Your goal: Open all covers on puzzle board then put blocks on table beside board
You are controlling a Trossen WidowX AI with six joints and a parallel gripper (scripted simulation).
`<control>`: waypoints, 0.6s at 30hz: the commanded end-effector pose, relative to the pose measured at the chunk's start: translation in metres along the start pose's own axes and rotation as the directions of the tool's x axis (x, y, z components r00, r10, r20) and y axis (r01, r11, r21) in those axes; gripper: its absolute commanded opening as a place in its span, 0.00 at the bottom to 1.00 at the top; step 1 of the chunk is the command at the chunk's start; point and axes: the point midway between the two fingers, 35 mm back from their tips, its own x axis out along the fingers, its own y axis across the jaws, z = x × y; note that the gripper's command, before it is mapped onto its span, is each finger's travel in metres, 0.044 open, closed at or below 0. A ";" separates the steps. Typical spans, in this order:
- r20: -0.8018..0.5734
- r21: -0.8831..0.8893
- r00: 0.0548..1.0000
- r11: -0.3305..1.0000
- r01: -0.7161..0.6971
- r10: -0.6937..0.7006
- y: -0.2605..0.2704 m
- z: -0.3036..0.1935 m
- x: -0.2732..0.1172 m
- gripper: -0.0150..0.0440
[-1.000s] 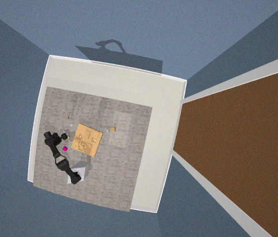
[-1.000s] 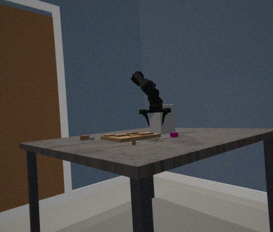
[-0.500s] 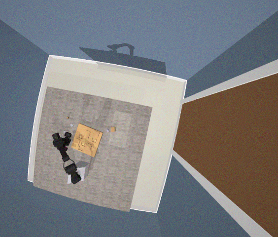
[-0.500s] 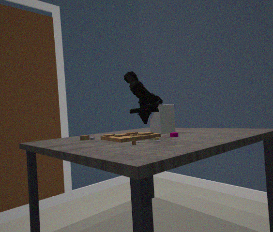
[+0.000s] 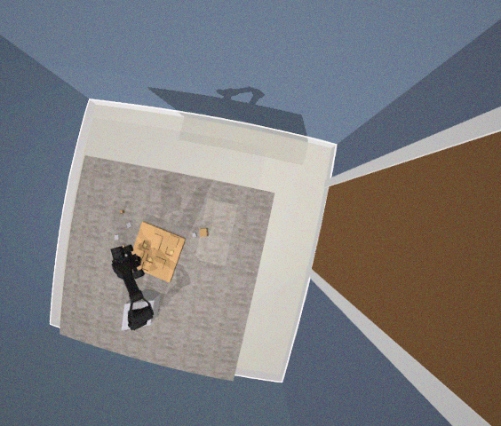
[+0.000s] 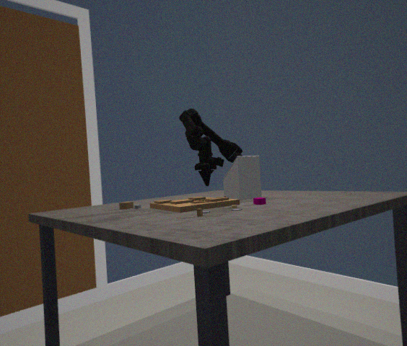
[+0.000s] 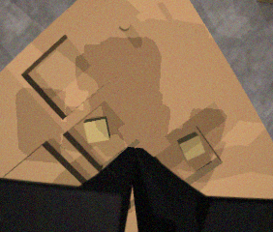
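The wooden puzzle board point(image 5: 171, 271) point(image 6: 181, 209) point(image 7: 233, 169) lies flat on the table. My gripper point(image 6: 206, 184) point(image 7: 134, 155) is shut and empty, pointing down above the board. In the wrist view a pale yellow block point(image 7: 97, 130) sits in a well left of the fingertips and another yellow block point(image 7: 192, 146) in a well to their right. Both wells are uncovered. Covers share the board's colour, so their edges are hard to tell; dark grooves and a small round peg point(image 7: 124, 28) show. A small yellow block point(image 6: 234, 206) rests on the table beside the board. The fingers hide part of the board.
A magenta block point(image 6: 259, 201), a larger wooden block point(image 5: 203, 232) point(image 6: 125, 205), a small wooden piece point(image 5: 122, 211) point(image 6: 199, 213) and grey pieces point(image 5: 129, 224) point(image 5: 116, 237) point(image 5: 194, 234) lie around the board. A pale angled stand point(image 6: 249, 176) is behind it.
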 end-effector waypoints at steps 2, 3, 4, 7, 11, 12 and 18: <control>-0.008 -0.238 1.000 0.971 -0.014 0.013 0.025 -0.011 0.005 0.25; -0.009 -0.265 1.000 0.964 -0.016 0.014 0.028 -0.012 0.005 0.25; -0.009 -0.274 1.000 0.962 -0.016 0.014 0.029 -0.012 0.005 0.25; -0.009 -0.274 1.000 0.962 -0.016 0.014 0.029 -0.013 0.005 0.25; -0.009 -0.274 1.000 0.962 -0.016 0.014 0.028 -0.013 0.010 0.25; -0.009 -0.274 1.000 0.962 -0.015 0.014 0.028 -0.013 0.013 0.25; -0.009 -0.274 1.000 0.961 -0.016 0.014 0.028 -0.015 0.039 0.25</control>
